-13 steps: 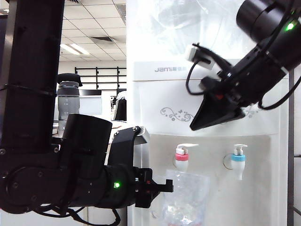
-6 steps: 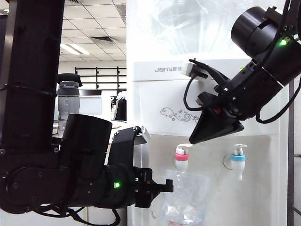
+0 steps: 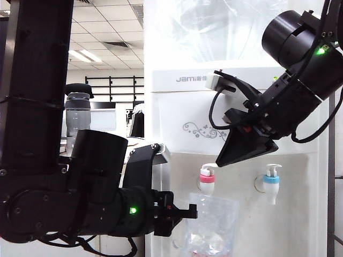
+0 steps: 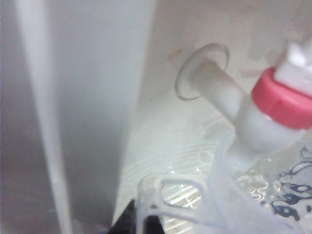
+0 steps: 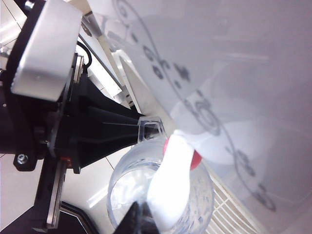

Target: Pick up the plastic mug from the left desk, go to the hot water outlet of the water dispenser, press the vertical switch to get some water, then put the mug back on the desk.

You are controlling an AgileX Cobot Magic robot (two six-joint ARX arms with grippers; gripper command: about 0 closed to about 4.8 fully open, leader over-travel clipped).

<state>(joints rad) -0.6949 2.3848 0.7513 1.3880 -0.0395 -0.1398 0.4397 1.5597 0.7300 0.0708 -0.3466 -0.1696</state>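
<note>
The clear plastic mug (image 3: 211, 225) hangs under the hot water outlet (image 3: 207, 181), the tap with the red collar on the white water dispenser (image 3: 177, 115). My left gripper (image 3: 187, 212) is shut on the mug's thin handle (image 4: 168, 192); its dark fingertips (image 4: 134, 219) show at the frame edge, just below the handle. My right gripper (image 3: 220, 160) is shut and empty, pointing down at the vertical switch (image 3: 213, 166). In the right wrist view its tip (image 5: 141, 219) lies against the white lever (image 5: 173, 180) over the mug's mouth (image 5: 126, 190); contact cannot be told. The left desk is partly in view behind my left arm.
A second tap with a blue collar (image 3: 271, 182) sits to the right of the red one. The big clear bottle (image 3: 214, 32) tops the dispenser. A dark grey bottle (image 3: 77, 115) stands behind my left arm. The dispenser's drip grille (image 5: 229, 214) lies below the mug.
My right gripper has come down and slightly left, from in front of the scroll ornament to the lever of the red tap. The left gripper and the mug have stayed still.
</note>
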